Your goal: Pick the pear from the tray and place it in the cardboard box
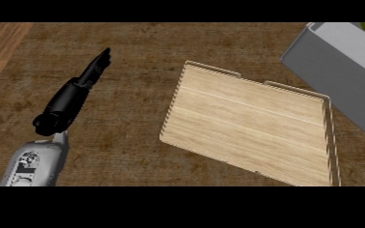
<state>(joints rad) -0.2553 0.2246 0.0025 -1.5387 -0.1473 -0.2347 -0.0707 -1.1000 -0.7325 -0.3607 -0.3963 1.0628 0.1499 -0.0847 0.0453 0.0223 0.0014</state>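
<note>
On the brown counter, a wooden tray lies right of centre. A grey box sits at upper right. The left hand hovers left, fingers straight and together. The pear is out of sight.

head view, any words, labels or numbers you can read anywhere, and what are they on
Nothing can be read here.
Left forearm: dark marks on the grey shell, too blurred to read.
Wooden tray: bare wood, no text.
Grey box at upper right: plain walls, no label.
Left hand: black, no markings.
</note>
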